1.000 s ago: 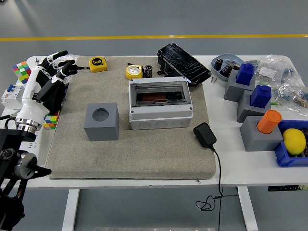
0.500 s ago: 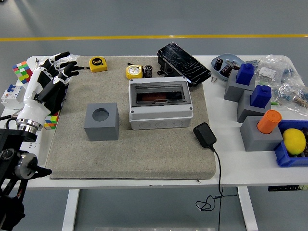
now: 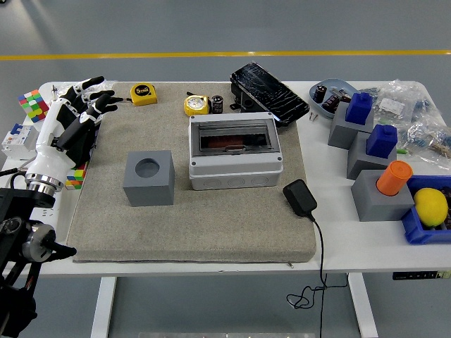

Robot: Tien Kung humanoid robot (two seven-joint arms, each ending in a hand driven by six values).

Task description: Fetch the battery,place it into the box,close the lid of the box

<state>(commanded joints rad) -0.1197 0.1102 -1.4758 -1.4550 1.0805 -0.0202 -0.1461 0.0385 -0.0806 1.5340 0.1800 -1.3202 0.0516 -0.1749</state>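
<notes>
**Still empty-handed at the mat's far left corner**

Honestly, little writing can be read: the yellow tape measure [image 3: 144, 93] near the far edge of the table [image 3: 366, 246] carries a dark label that reads "5m", and the second tape measure [image 3: 196, 105] shows only a pale round face. The battery [image 3: 218, 104], a small dark cylinder, stands just beside that second tape measure at the far edge of the grey mat [image 3: 197, 225], behind the box [image 3: 235, 153]. The box sits near the mat's middle, its clear lid lying flat over the top; I cannot tell whether it is latched.

My left hand [image 3: 79, 109] hovers over the mat's far left corner, forearm rising from the table's left edge, white palm shell facing up and right. Its dark fingers [image 3: 103, 101] are spread and loose, holding nothing, the tips pointing toward the yellow tape measure without touching it. My right arm does not show.

A grey block [image 3: 149, 177] with a round hole sits left of the box. A black adapter [image 3: 300, 198] lies at the mat's right edge, its cable hanging over the table's near edge.
</notes>
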